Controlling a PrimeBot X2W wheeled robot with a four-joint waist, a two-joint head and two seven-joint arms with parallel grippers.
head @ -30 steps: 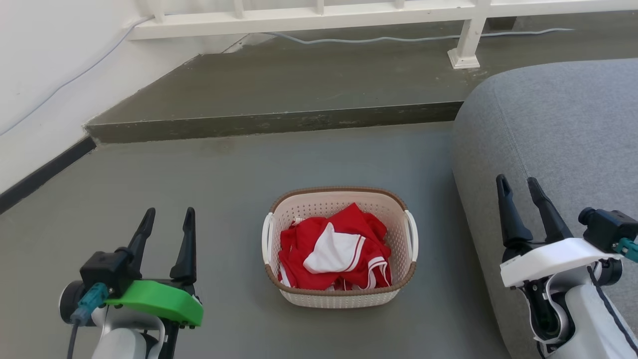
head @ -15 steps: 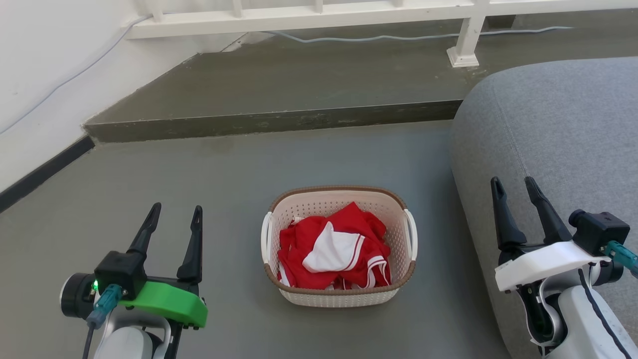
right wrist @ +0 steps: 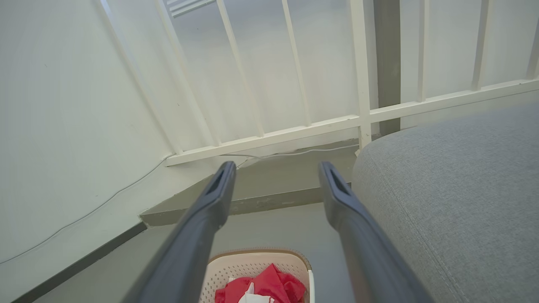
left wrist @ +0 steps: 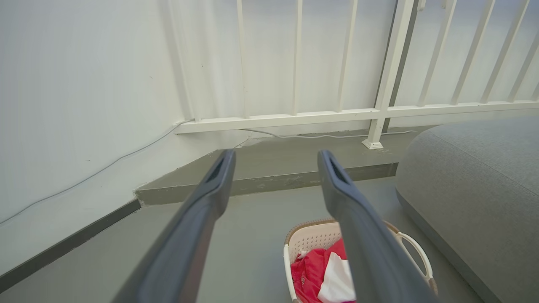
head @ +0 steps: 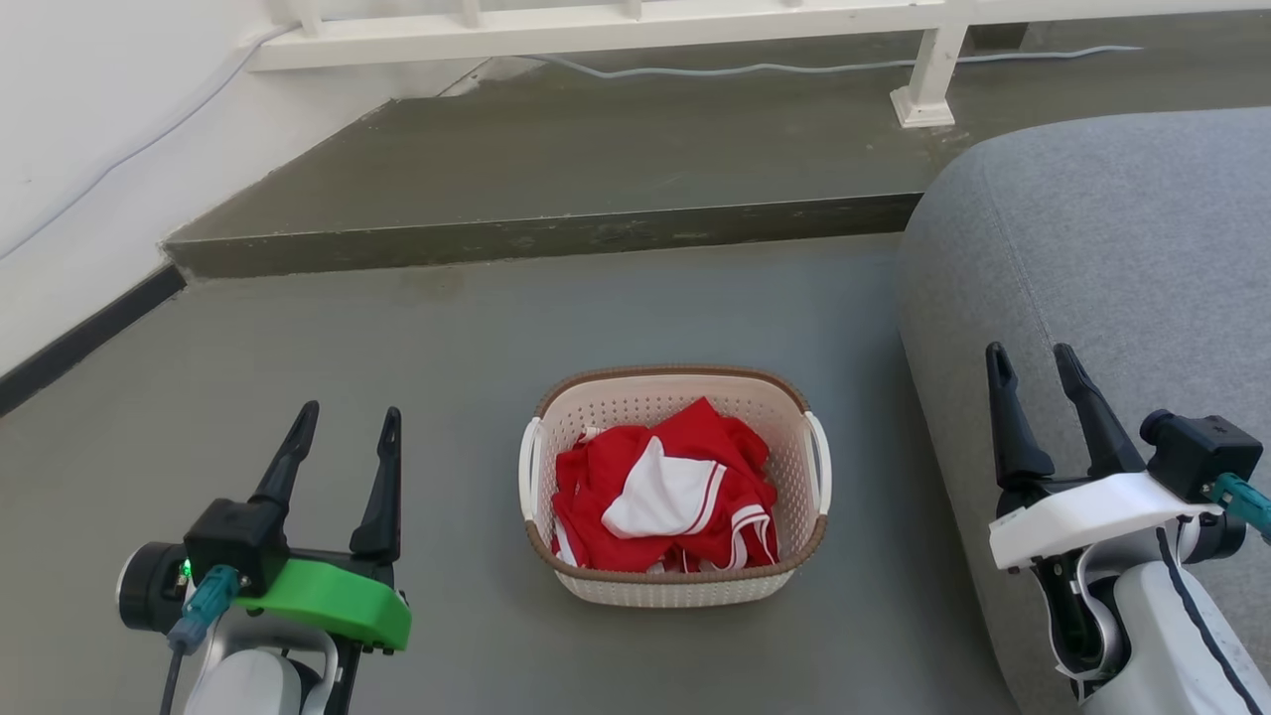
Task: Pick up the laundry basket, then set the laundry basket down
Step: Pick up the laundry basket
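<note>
The laundry basket, cream-white and perforated with a brown rim and two white side handles, stands on the grey floor in the middle of the head view, holding red and white clothes. My left gripper hovers open to its left, well apart from it. My right gripper hovers open to its right, over the grey sofa's edge. In the left wrist view the basket sits low right behind the fingers. The right wrist view shows the basket at the bottom between the fingers.
A grey sofa fills the right side, close to the basket. A raised concrete step runs across behind the basket, with a white railing and a cable on it. A white wall with dark skirting is at the left.
The left gripper has barely moved. The whole head picture has slid slightly, so the camera moved. The basket stays put on the floor.
</note>
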